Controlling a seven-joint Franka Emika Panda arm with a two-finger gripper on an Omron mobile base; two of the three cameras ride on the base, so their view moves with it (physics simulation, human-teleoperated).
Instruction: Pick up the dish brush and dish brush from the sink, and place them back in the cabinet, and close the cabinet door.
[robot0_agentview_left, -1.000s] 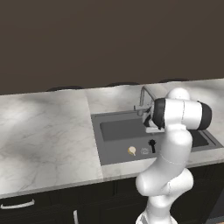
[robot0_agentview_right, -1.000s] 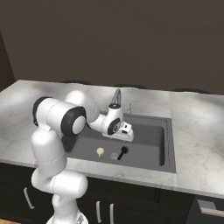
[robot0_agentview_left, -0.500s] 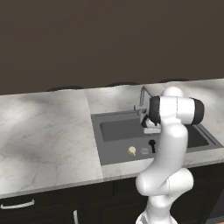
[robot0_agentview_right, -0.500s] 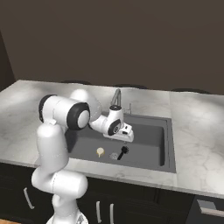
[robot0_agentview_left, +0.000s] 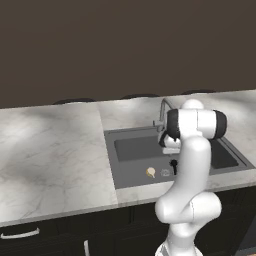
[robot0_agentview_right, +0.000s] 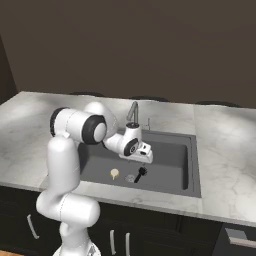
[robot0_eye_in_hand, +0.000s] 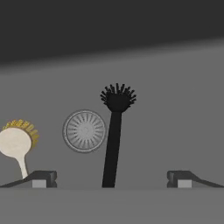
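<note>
Sink (robot0_eye_in_hand: 175, 87) holds two brushes, one black brush (robot0_eye_in_hand: 114, 131), one cream brush (robot0_eye_in_hand: 16, 143); fingers (robot0_eye_in_hand: 40, 178) spread wide, empty

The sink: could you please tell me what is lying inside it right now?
Inside the sink lie a black dish brush, a cream-headed dish brush and the round drain between them. The open gripper hovers above; the arm covers part of the basin.
</note>
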